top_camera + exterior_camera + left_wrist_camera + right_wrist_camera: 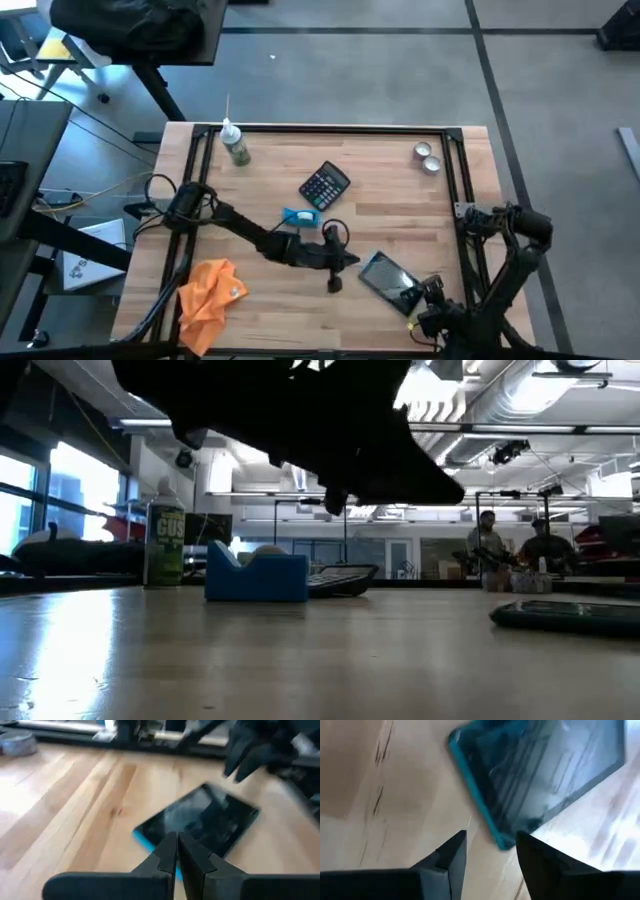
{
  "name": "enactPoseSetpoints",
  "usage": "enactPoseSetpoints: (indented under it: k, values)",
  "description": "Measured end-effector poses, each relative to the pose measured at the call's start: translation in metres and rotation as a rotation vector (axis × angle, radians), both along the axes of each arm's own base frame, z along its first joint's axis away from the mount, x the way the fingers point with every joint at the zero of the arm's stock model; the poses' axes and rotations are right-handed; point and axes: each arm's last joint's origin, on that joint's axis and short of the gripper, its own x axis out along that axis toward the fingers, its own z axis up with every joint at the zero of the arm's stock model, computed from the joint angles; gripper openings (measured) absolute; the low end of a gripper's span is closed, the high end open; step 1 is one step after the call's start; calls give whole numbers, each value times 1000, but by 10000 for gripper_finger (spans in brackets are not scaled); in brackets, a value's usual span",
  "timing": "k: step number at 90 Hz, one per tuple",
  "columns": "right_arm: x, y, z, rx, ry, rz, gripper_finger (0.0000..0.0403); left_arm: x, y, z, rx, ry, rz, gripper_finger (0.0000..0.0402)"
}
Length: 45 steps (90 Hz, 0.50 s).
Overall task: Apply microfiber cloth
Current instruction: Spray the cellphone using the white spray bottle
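The orange microfiber cloth (210, 292) lies crumpled on the table's near left, and no gripper touches it. A dark phone in a blue case (388, 279) lies flat near the table's front right. My left gripper (177, 851) hovers shut and empty just left of the phone, pointing at it (345, 263). My right gripper (490, 845) is open at the phone's right end (425, 292), with a corner of the blue case (502, 841) just beyond the gap between its fingers. My right gripper is open with its fingers either side of the phone's blue corner (502, 841), which lies on the table. I cannot tell whether a finger touches it.
A black calculator (325, 185) and a small blue tape dispenser lie mid-table behind my left arm. A green spray bottle (236, 147) stands at the far left and two small tins (428, 157) at the far right. People show in the room beyond (520, 545).
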Motion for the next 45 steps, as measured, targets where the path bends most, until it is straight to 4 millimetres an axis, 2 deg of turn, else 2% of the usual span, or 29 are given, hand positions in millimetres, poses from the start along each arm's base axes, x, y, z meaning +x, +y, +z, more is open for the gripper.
enactPoseSetpoints:
  k: [23, 45]
  values:
    - [2, 4, -21, -106, 0, 85, 140, 4, 13, -8, 14, 15, 32, 0]
    - [8, 2, -28, -213, -88, 180, 140, 9, 12, -42, 4, 63, 10, 0]
